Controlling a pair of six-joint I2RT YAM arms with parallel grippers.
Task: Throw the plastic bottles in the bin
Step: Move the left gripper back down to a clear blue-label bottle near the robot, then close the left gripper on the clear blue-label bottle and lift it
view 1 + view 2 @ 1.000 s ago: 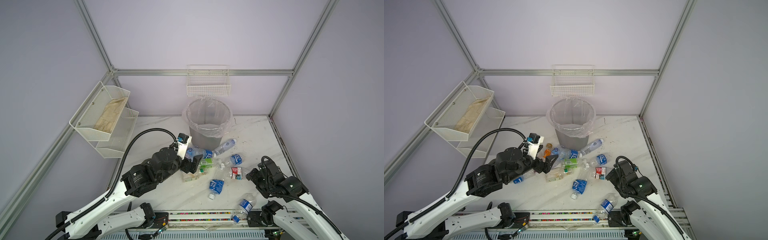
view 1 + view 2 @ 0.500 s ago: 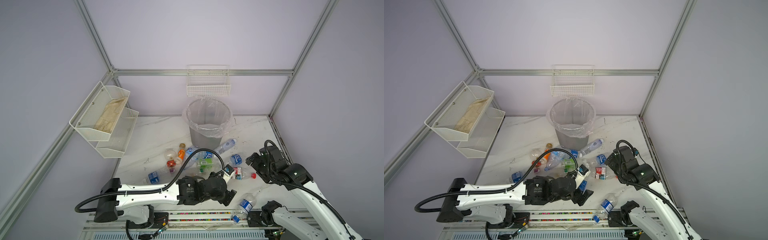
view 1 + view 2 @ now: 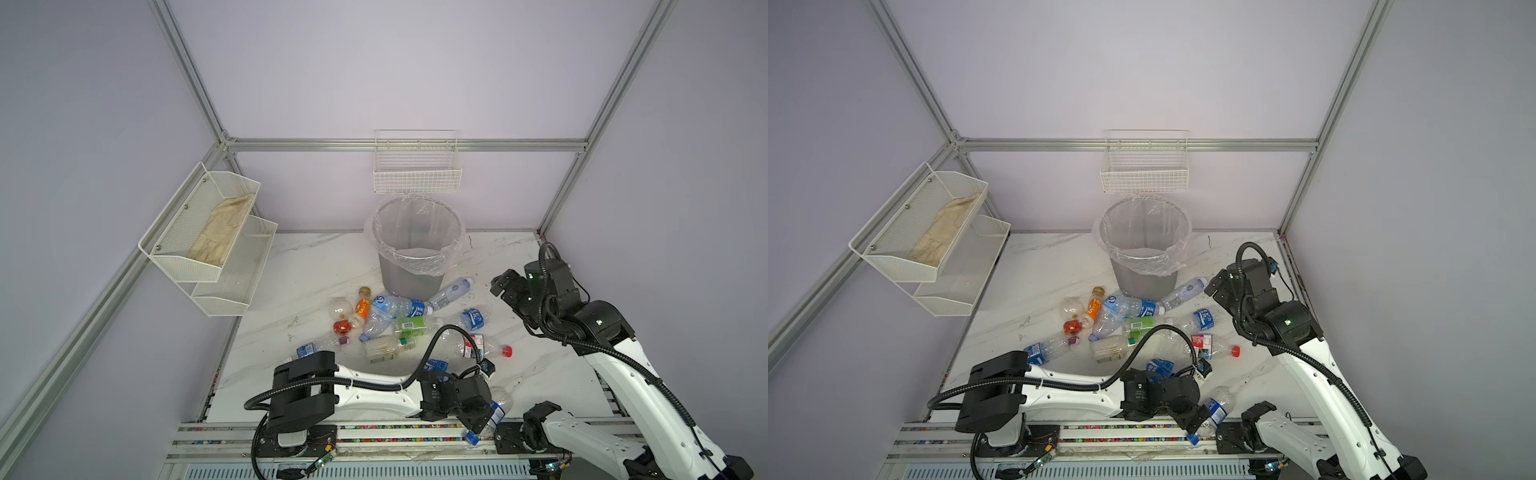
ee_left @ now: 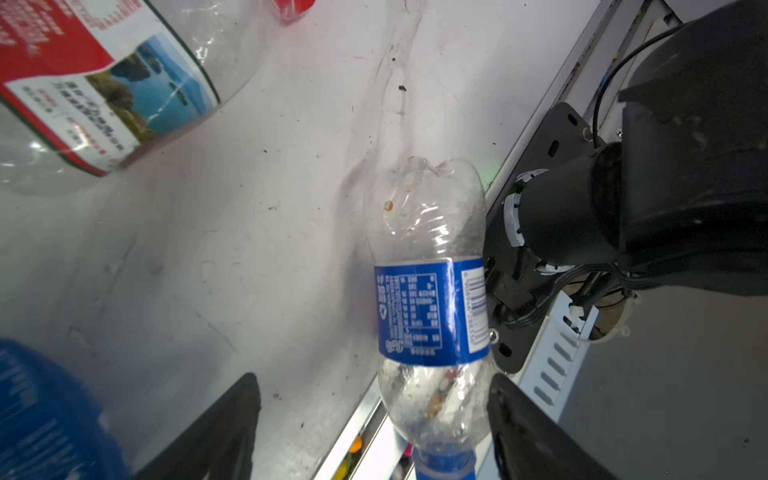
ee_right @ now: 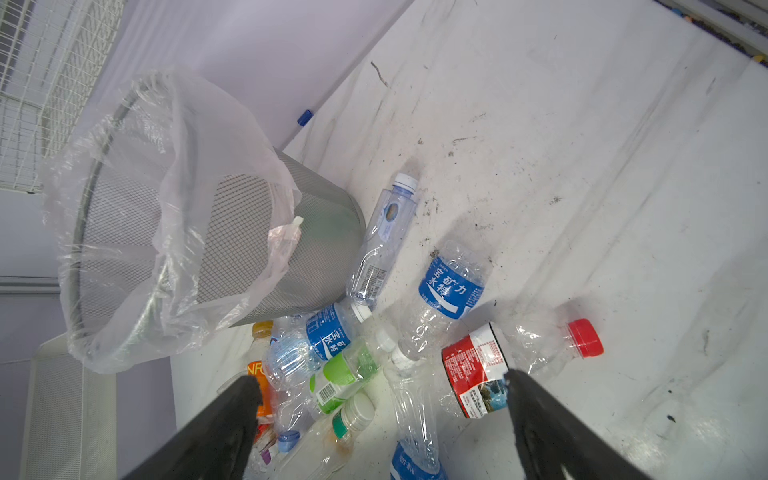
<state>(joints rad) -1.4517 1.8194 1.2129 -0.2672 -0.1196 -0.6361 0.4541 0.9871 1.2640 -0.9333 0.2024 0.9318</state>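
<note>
1. Front edge of the desk (image 3: 316, 266): a blue-label bottle (image 3: 497, 409) (image 3: 1214, 408) (image 4: 432, 309) lies on its side. Its blue cap reaches out over the front rail (image 3: 374, 428) and its base points inward.
2. The left fingers (image 3: 476, 419) (image 3: 1190, 417) (image 4: 226, 428) are spread wide and straddle the neck end of that bottle. In the left wrist view one finger sits just beside the bottle's shoulder; contact there can't be resolved. The other finger is well apart, with bare desk between. Nothing is clamped.
3. Just behind them a crushed blue bottle (image 3: 436, 365) (image 3: 1160, 368) lies flat. Beyond it lies a red-label bottle (image 3: 478, 347) (image 3: 1208, 347) (image 5: 478, 365) with a red cap, also on its side.
4. The right fingers (image 3: 503, 286) (image 3: 1217, 286) (image 5: 226, 428) are spread wide and empty. They hang above the desk to the right of the bin and touch nothing. The right wrist view looks down between them onto the red-label bottle.
5. Mid-desk: the plastic bottles (image 3: 390, 316) (image 3: 1121, 316) are heaped in front of the bin, with green, orange and blue labels, all lying down.
6. A white-capped bottle (image 3: 451, 293) (image 5: 382, 232) lies just beside the bin's foot.
7. The bin (image 3: 411, 276) (image 3: 1142, 278) (image 5: 291, 232) stands upright at the back of the desk, with a clear liner (image 5: 187, 137) over its rim. Every bottle in view is on the desk, outside it.
8. Back wall: a wire basket (image 3: 417, 174) hangs above the bin. Left wall: a two-tier basket (image 3: 195, 266), with a cloth (image 3: 220, 232) in the upper tier.
</note>
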